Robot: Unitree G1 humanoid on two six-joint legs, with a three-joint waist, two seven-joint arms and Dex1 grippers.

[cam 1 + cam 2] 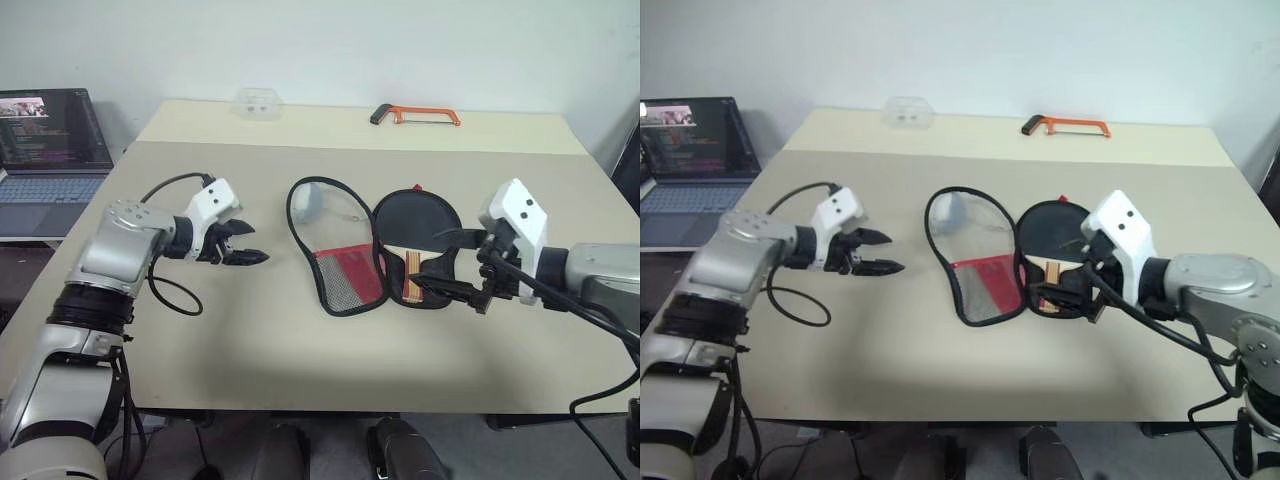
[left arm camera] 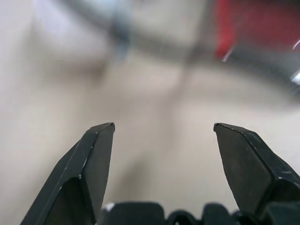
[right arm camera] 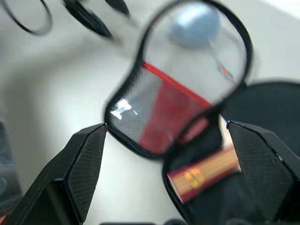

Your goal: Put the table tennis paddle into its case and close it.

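Observation:
The case (image 1: pixel 350 275) lies unzipped and spread flat in the middle of the table, its red and mesh flap (image 3: pixel 164 108) to the left, with the grey-white fluffy ball (image 1: pixel 310 200) at that flap's far end. The table tennis paddle lies in the black right half; its striped wooden handle (image 1: pixel 412 275) points toward me, and its black face (image 1: pixel 415 218) blends with the lining. My right gripper (image 1: pixel 450 262) hovers open just right of the handle, above the case. My left gripper (image 1: pixel 245 248) is open over bare table left of the case, pointing at it.
An orange hacksaw (image 1: pixel 420 113) and a small clear plastic box (image 1: pixel 258 103) lie at the table's far edge. An open laptop (image 1: pixel 50 140) sits on a lower surface to the left. A black cable (image 1: pixel 170 290) loops from my left arm onto the table.

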